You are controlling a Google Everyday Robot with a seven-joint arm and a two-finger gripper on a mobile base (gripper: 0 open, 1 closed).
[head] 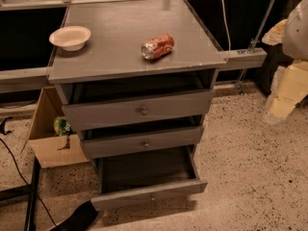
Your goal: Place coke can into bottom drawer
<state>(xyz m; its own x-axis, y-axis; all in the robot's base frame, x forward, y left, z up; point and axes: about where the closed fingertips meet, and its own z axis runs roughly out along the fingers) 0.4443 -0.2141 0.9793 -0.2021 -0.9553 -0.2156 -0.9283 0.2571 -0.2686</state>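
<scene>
The coke can (157, 46) is red-orange with a silver end and lies on its side on the grey cabinet top (120, 57), right of centre. The bottom drawer (144, 170) is pulled out, showing a dark interior; its narrow front panel (149, 195) has a small knob. The two upper drawers are slightly ajar. My gripper (288, 93) is a pale cream shape at the right edge, to the right of the cabinet and above its top level, well apart from the can and holding nothing that I can see.
A white bowl (70, 37) sits at the left of the cabinet top. An open cardboard box (50, 143) with a green item stands on the floor to the left. Black cables and a dark object (77, 219) lie at bottom left. Speckled floor lies to the right.
</scene>
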